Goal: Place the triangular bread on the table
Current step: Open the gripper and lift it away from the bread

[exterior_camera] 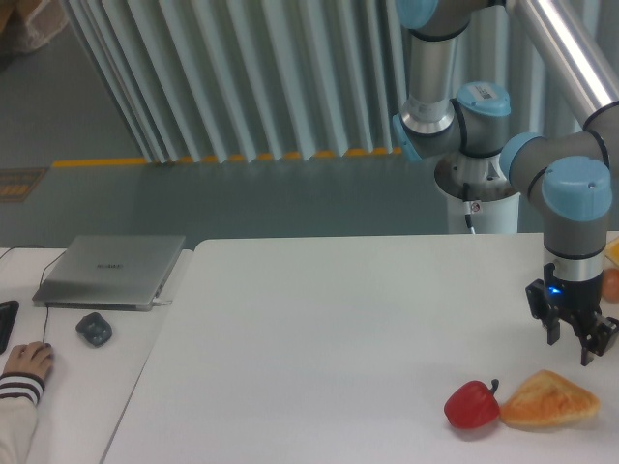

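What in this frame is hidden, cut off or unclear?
- Orange items at the right edge: cut off by the frame and partly behind the arm.
- Person's hand: body outside the left edge.
- Bread and red pepper: touching or not, unclear.
- Gripper open above the bread.
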### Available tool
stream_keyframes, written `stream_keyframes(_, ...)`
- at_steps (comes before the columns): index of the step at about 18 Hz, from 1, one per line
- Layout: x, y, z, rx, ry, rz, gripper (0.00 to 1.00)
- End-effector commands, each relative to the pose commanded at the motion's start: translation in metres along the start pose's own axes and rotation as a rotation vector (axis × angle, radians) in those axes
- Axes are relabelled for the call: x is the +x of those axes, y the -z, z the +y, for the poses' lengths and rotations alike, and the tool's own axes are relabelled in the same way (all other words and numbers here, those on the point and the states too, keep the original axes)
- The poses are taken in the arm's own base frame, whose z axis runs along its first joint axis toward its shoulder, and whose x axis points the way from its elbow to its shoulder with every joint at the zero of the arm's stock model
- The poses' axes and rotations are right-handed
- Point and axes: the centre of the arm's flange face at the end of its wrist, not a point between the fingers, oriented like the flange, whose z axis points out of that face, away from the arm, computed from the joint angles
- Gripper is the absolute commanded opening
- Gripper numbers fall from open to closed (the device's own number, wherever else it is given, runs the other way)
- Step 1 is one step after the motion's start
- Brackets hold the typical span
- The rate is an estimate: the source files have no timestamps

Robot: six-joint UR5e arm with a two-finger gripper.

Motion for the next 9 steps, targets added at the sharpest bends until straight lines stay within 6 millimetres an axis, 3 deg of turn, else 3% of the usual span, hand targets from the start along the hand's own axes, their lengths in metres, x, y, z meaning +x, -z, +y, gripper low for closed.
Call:
stream_keyframes(3,-0.015,0.029,0.011,0.007,-0.107,-0.028,1.0)
stream_keyframes(6,-0.039,0.064,0.042,-0.017,-0.378,0.03,1.0)
stream_keyframes(9,-0.05,0.07,0.059,-0.017,-0.458,0.05,1.0)
